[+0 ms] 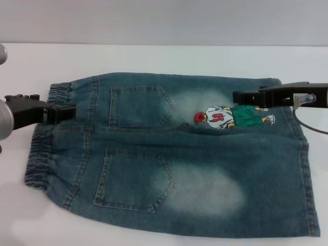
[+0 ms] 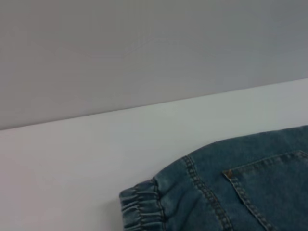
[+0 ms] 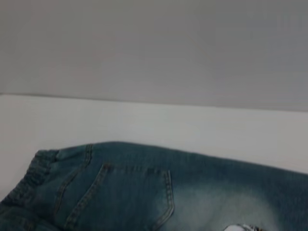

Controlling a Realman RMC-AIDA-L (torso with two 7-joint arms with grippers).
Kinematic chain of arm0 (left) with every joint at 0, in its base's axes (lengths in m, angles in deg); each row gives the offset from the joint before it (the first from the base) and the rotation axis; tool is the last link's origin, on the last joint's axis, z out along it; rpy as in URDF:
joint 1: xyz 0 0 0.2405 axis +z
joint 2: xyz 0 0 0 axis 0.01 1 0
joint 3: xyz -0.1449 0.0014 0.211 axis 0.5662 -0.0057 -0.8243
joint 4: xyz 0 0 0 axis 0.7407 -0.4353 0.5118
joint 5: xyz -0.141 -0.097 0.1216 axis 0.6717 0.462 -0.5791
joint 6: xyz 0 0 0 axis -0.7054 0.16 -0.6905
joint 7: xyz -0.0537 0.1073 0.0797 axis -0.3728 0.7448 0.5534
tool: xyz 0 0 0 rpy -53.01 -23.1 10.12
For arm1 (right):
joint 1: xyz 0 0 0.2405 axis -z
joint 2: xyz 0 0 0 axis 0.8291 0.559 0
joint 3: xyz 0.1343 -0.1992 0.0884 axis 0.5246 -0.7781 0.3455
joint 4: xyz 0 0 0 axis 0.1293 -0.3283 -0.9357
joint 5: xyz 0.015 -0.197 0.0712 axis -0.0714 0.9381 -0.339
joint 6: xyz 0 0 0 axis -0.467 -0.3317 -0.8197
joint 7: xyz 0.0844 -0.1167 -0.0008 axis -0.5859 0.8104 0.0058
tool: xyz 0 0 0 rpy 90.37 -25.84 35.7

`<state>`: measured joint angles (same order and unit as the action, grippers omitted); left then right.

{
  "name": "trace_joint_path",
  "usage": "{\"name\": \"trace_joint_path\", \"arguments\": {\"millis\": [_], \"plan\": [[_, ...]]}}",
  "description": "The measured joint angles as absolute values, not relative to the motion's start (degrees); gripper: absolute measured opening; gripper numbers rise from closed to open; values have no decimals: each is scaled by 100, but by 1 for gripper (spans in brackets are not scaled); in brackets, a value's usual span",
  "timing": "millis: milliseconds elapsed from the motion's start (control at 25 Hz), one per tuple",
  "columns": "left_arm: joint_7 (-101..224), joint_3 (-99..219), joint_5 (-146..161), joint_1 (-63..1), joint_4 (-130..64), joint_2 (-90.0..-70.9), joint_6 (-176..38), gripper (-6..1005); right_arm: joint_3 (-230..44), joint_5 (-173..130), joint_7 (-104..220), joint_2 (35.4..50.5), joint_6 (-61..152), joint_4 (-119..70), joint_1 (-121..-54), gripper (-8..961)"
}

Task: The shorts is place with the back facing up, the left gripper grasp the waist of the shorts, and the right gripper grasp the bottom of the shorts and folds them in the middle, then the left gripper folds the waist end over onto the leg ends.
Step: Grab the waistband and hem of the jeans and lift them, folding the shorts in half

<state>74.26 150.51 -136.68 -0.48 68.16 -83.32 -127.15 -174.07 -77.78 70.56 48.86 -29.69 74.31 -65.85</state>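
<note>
Right now the faded blue denim shorts (image 1: 174,164) lie flat on the white table (image 1: 154,56), back side up, both patch pockets showing. I take the shorts as my landmark. Their gathered, ruffled elastic waist band (image 1: 43,148) sits at the end toward my left arm, and the flat straight leg hems (image 1: 307,169) lie at the opposite end, toward my right arm. A small cartoon basketball-player print (image 1: 225,117) with a red head and green shorts shows on the far leg, near the hem end.

My left gripper (image 1: 69,111), black two-finger jaws on a silver-white arm, is over the waist band at about the middle of its length. How near its tips are to the denim, and whether those jaws are spread or closed, I cannot tell.

My right gripper (image 1: 238,97), black jaws as well, hangs over the far leg just beside the cartoon print, tip pointing toward the waist end. Its jaws I cannot read either.

From my left wrist, the far corner of the waist band appears; from my right wrist, the far pocket (image 3: 139,192).
</note>
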Motion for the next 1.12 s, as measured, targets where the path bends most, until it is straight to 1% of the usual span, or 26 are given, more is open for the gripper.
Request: {"name": "trace_joint_path", "arguments": {"millis": [360,800,1120], "plan": [[7498,15112,-13721,-11,7115,-8334,-13335,835,-16974,-7765,6864,4881,-4108,7736,-6615,667],[7497,15298,-14028,-54,7401,-8332,-14465,832,-16395,-7659,6471,4898,-5300,8197,-6352,662],[7454,15327,-14089,-65,7391,-8337,-14885,829,-16518,-7501,6492,4936,-5101,8148,-6069,658]]}}
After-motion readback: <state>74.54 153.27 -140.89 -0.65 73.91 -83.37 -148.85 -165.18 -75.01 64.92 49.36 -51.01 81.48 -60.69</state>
